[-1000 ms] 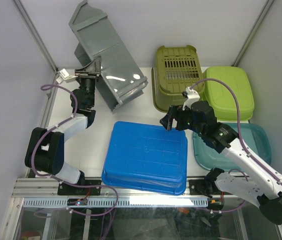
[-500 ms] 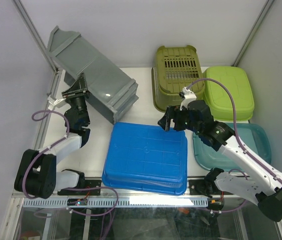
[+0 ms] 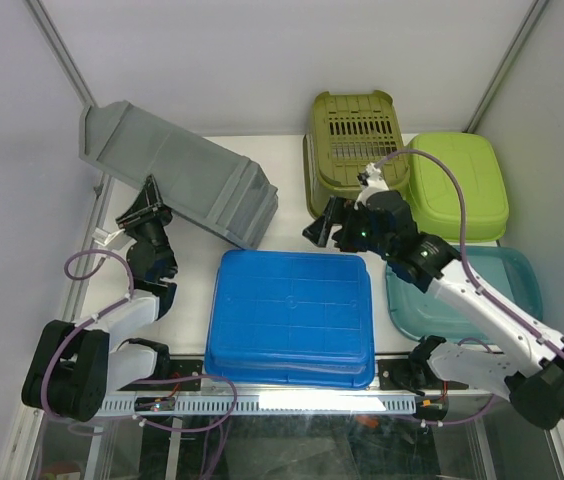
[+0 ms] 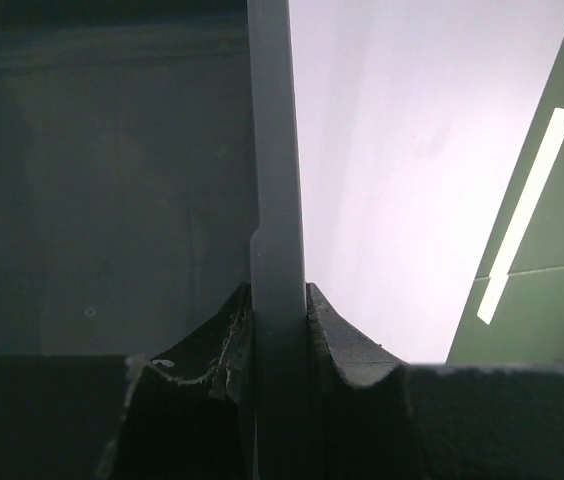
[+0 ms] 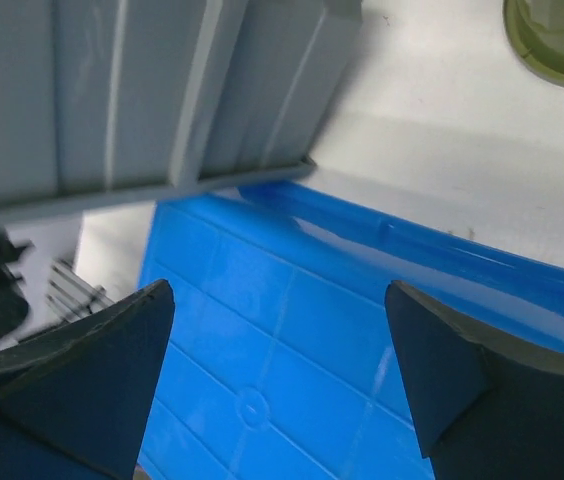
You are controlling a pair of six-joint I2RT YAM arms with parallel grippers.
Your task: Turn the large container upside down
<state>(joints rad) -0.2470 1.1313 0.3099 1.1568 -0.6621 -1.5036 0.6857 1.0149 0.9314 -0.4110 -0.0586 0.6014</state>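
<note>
The large grey container (image 3: 182,170) lies tilted at the back left with a long side wall facing up, its near end by the blue container (image 3: 292,305). My left gripper (image 3: 148,208) is shut on its rim; in the left wrist view that rim (image 4: 272,180) runs straight between my fingers (image 4: 344,335). My right gripper (image 3: 324,228) is open and empty above the blue container's far edge, apart from the grey container (image 5: 142,90). The right wrist view shows the blue container (image 5: 292,340) below the spread jaws.
An olive slotted basket (image 3: 354,135) stands at the back centre and a lime green tub (image 3: 457,185) beside it at the right. A teal tub (image 3: 507,280) lies under the right arm. Enclosure walls run close on the left and the back.
The grey container has swung down and to the left, still on its side. My left arm moved left with it. My right gripper moved slightly back and left.
</note>
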